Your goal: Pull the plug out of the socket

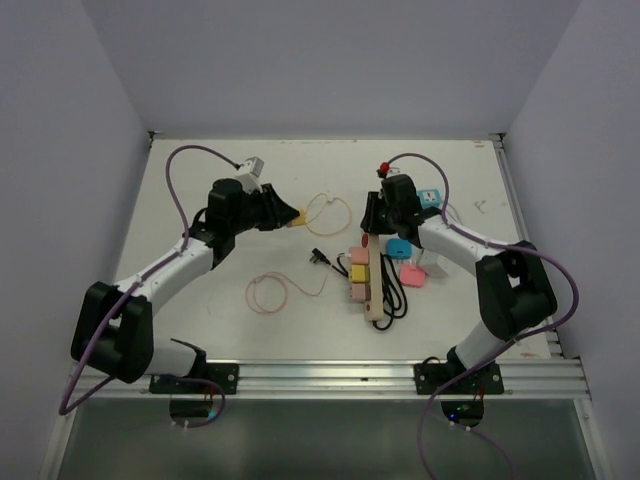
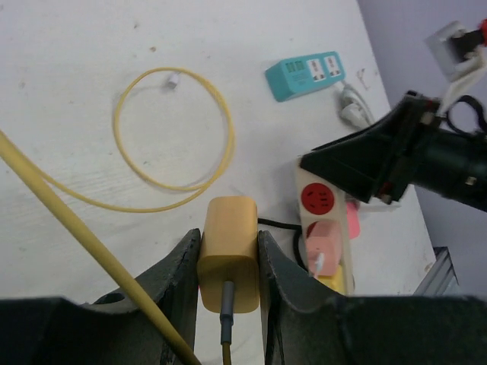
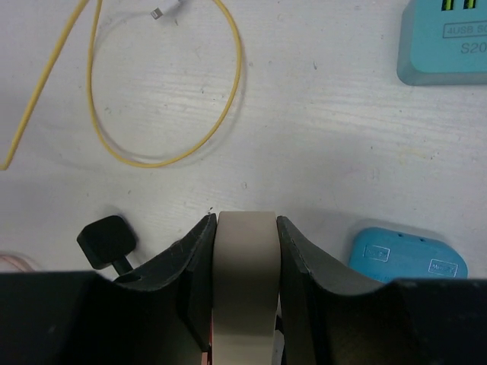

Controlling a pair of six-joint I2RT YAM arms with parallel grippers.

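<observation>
My left gripper [image 1: 288, 214] is shut on a yellow plug [image 2: 228, 255] with a yellow cable, held above the table to the left of the beige power strip [image 1: 366, 285] and apart from it. The strip's far end shows an empty red socket [image 2: 318, 199]; pink and yellow plugs [image 1: 358, 274] sit in it further along. My right gripper [image 3: 245, 251] is shut on the strip's far end [image 3: 245, 281]; it also shows in the top view [image 1: 373, 222].
A yellow cable loop [image 1: 322, 208] lies between the arms. A pink cable loop [image 1: 270, 293] and a black plug [image 1: 320, 256] lie nearer. A teal USB strip [image 1: 432, 197], a blue adaptor [image 1: 399, 247] and a pink one [image 1: 413, 273] are at the right.
</observation>
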